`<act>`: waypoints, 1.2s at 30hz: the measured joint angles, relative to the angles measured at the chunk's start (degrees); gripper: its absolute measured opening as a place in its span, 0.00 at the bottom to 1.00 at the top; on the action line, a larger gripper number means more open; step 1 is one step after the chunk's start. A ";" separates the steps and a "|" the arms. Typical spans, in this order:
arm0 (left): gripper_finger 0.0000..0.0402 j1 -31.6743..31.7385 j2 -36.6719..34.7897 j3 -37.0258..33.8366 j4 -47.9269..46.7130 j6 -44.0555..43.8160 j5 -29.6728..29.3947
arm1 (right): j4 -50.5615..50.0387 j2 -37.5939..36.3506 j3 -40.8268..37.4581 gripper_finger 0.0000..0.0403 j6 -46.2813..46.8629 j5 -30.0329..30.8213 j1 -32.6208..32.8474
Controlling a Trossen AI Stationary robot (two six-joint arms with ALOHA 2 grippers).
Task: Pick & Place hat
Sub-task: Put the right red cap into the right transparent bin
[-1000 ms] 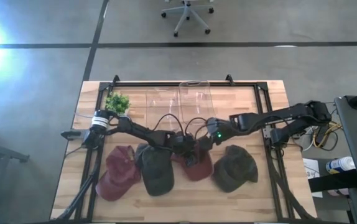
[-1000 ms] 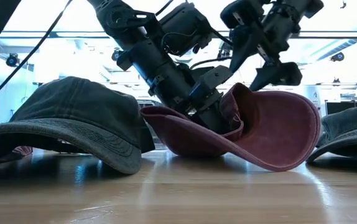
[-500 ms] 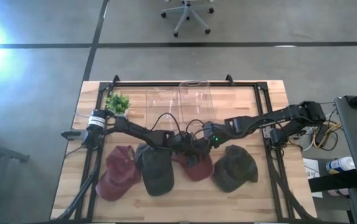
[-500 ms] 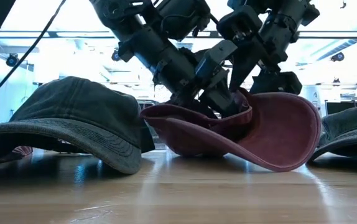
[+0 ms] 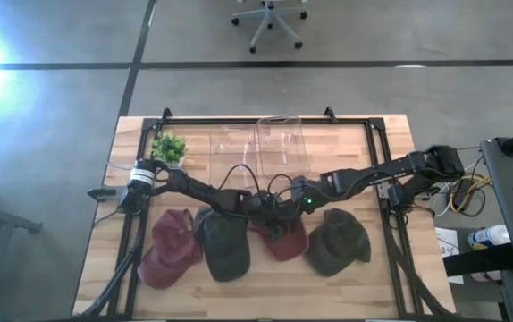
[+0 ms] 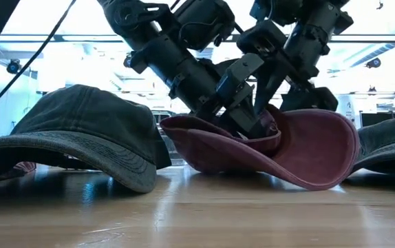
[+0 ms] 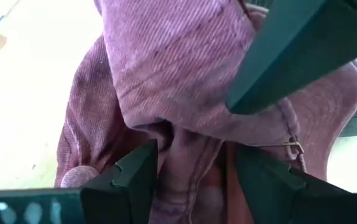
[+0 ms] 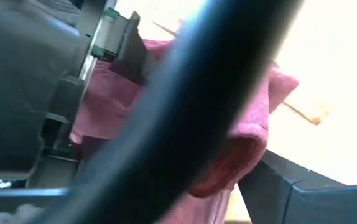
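Observation:
A maroon hat lies mid-table between two dark olive hats, with another maroon hat at the far left. My left gripper reaches into the middle hat's crown and is open around its cloth. My right gripper stands close beside it over the same hat. In the right wrist view a blurred cable covers most of that hat. My left gripper has a bunched fold of the maroon hat's crown cloth between its two fingers. It comes slanting down from the table's left side. The hat's underside rests on the table and its rim stands raised.
A small green plant stands near the far left corner. A clear plastic box sits at the middle of the far edge. The neighbouring olive hats lie close on both sides. Bare wood runs along the near edge.
My right gripper has come down, ending beside the left gripper in the maroon hat. My left gripper has risen a little inside the crown. The hat's right lobe has sunk and spread toward the right, while its underside has stayed on the table.

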 joint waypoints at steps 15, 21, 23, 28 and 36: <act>0.51 -0.70 -2.28 0.12 -6.27 0.29 0.04 | -0.91 -0.53 -0.04 0.22 -4.40 1.53 0.20; 0.51 -1.59 -2.38 -0.98 -6.49 10.09 0.00 | -2.82 -2.57 -0.21 0.18 -7.10 -1.33 0.19; 0.51 -2.24 -2.38 -0.98 -6.81 14.23 0.00 | -3.20 -2.62 -0.43 0.15 -8.50 -2.54 0.24; 0.51 -2.71 -2.57 -1.00 -8.32 18.43 0.04 | -3.51 -2.64 -1.03 0.07 -9.16 -3.61 0.24; 0.51 -2.86 -6.88 -1.01 -15.97 22.46 -0.50 | -4.18 -2.92 -3.38 0.04 -9.29 -3.30 0.22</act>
